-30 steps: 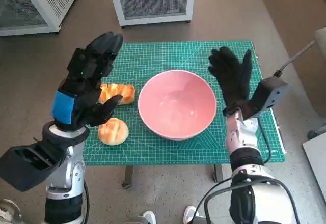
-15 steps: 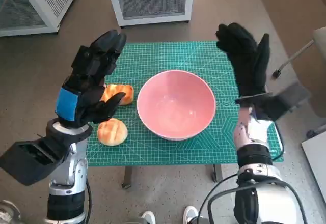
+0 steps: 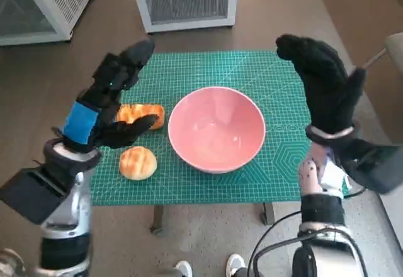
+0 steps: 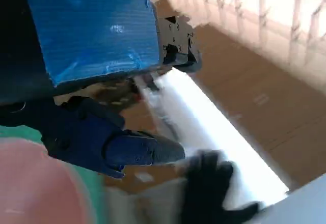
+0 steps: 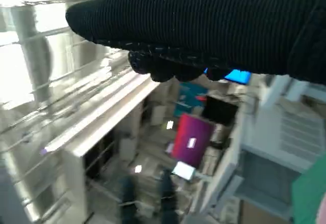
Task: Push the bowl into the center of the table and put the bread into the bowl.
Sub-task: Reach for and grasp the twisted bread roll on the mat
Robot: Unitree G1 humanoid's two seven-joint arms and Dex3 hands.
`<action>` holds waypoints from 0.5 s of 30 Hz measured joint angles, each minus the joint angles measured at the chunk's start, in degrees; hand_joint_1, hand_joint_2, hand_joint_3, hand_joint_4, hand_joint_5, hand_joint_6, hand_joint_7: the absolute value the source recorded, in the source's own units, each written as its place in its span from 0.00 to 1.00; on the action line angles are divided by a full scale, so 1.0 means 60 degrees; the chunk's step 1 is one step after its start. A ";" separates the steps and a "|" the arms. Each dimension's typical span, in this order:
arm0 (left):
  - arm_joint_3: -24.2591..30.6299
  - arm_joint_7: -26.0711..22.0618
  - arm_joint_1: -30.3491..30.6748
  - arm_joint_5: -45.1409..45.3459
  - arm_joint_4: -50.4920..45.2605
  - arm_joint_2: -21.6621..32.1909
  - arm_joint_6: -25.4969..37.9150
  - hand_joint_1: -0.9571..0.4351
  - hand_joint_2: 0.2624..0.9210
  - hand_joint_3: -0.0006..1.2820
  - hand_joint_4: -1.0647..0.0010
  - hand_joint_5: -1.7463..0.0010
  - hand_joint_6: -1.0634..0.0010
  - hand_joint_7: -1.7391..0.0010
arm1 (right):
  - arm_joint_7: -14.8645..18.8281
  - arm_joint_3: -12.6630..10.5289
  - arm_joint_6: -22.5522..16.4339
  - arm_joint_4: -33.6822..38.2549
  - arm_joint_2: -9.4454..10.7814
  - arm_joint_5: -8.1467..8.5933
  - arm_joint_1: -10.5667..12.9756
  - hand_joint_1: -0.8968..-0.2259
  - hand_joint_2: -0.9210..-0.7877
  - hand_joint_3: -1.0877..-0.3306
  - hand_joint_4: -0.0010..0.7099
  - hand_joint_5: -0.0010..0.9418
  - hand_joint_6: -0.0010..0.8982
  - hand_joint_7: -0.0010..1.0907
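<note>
Left of the pink bowl, two soft, light bread rolls: grasp gently around the sides. Left hand and right hand raised, spread, empty.

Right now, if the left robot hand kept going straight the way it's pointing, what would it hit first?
Probably nothing: the left robot hand is raised, pointing over the green mat's far edge. Depth is unclear.

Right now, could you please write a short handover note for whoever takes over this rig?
Left hand: raised above the table's left side, fingers apart, holding nothing.
Right hand: raised beside the table's right edge, holding nothing.
Pink bowl: empty, sitting roughly mid-mat on the green mat.
Two bread rolls: one just left of the bowl, one nearer the front edge.
Done: bowl looks centred. Left: bread into the bowl.
</note>
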 measured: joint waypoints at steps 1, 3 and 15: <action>0.0014 -0.0048 -0.0002 0.0202 -0.0129 0.0282 0.0223 0.44 0.84 0.03 0.92 1.00 0.95 0.81 | 0.0000 0.0050 0.0086 -0.0249 0.0005 0.0043 0.0146 0.46 0.00 0.75 0.53 0.02 0.14 0.55; 0.0061 -0.0087 -0.0022 0.0538 -0.0308 0.0724 0.0578 0.46 0.81 0.02 0.94 1.00 0.96 0.82 | -0.0001 0.0164 0.0233 -0.0719 0.0004 0.0105 0.0413 0.47 0.00 0.75 0.53 0.02 0.14 0.55; -0.0196 -0.0182 -0.0690 0.1673 0.0279 0.1777 0.1477 0.55 0.75 0.00 0.95 1.00 0.86 0.88 | -0.0113 0.0616 0.0369 -0.2205 -0.0006 0.0088 0.1176 0.53 0.00 0.74 0.52 0.01 0.12 0.54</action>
